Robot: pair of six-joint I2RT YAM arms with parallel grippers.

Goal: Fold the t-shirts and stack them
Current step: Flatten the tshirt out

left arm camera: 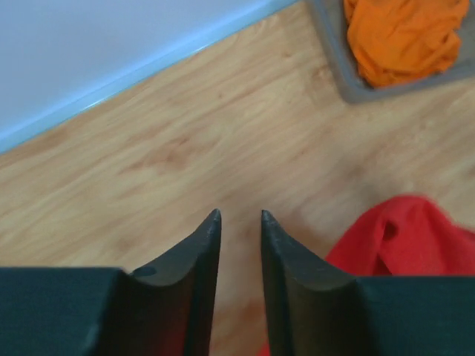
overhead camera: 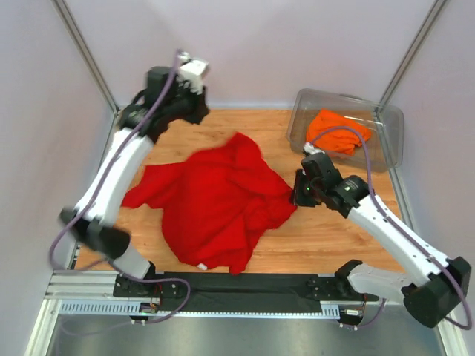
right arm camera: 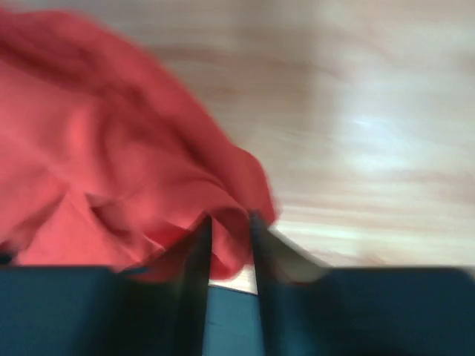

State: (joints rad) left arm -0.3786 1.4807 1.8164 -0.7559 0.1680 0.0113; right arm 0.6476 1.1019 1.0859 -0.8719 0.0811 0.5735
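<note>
- Red t-shirt (overhead camera: pixel 215 200) lies crumpled in a loose heap across the middle of the wooden surface (overhead camera: pixel 326 237), one sleeve trailing off to the left.
- Right tool (right arm camera: pixel 230 219) is up above the shirt's right edge, fingers nearly together and opening, with the red cloth below them. The wrist view is blurred.
- Left tool (left arm camera: pixel 239 216) hangs over bare wood at the far left, near the back wall. Its fingers are parted by a narrow gap with nothing in it, and the red cloth is off to its side.
- Orange t-shirt (overhead camera: pixel 338 130) sits bunched up inside the clear plastic bin (overhead camera: pixel 390 122) at the far right, apart from the red one.
</note>
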